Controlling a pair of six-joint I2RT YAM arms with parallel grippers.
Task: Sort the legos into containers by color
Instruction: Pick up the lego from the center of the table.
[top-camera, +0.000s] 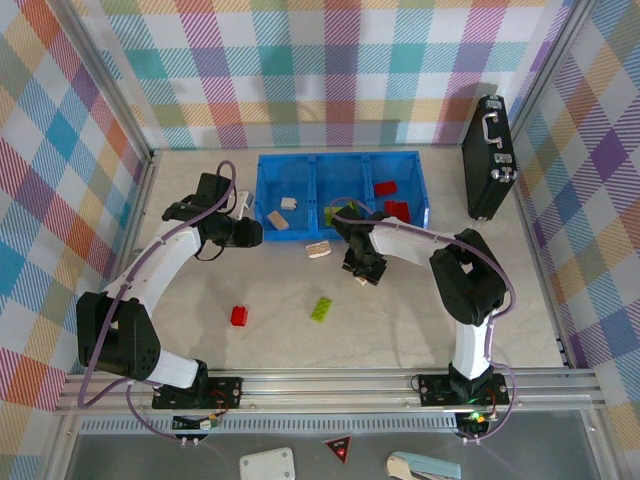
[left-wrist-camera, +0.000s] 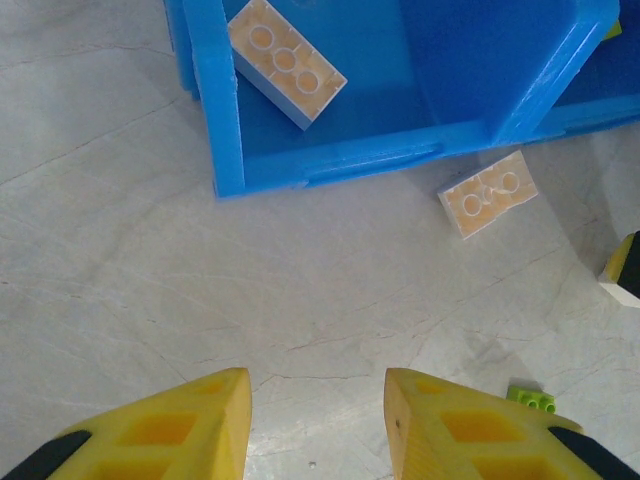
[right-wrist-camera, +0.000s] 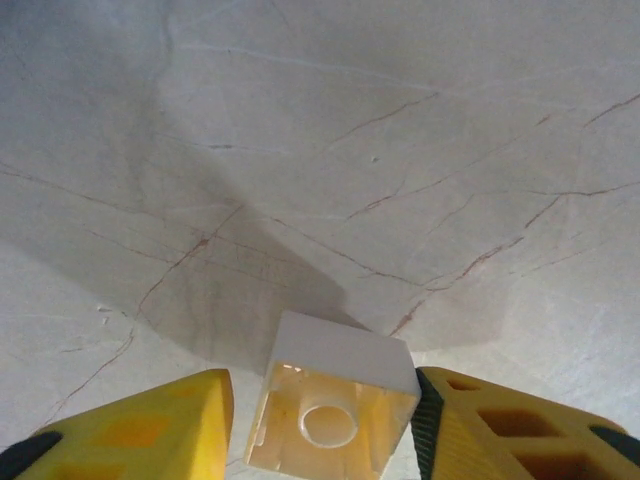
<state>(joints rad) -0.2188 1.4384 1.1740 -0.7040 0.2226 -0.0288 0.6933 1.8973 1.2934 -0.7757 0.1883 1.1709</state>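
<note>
The blue bin (top-camera: 340, 158) stands at the back centre. Its left compartment holds two beige legos (top-camera: 289, 203), and its right one holds two red legos (top-camera: 385, 187). On the table lie a beige lego (top-camera: 318, 250), a red lego (top-camera: 240, 315) and a green lego (top-camera: 322, 309). My right gripper (top-camera: 362, 275) is down at the table with its jaws round a small upturned beige lego (right-wrist-camera: 335, 400). The right pad touches it and a thin gap shows on the left. My left gripper (left-wrist-camera: 317, 420) is open and empty, just before the bin's front wall (left-wrist-camera: 330, 165).
A black case (top-camera: 490, 160) with a metal handle leans at the back right. In the left wrist view a beige lego (left-wrist-camera: 287, 62) lies inside the bin, another (left-wrist-camera: 488, 193) lies just outside it, and a green lego (left-wrist-camera: 531, 399) is beside my right finger.
</note>
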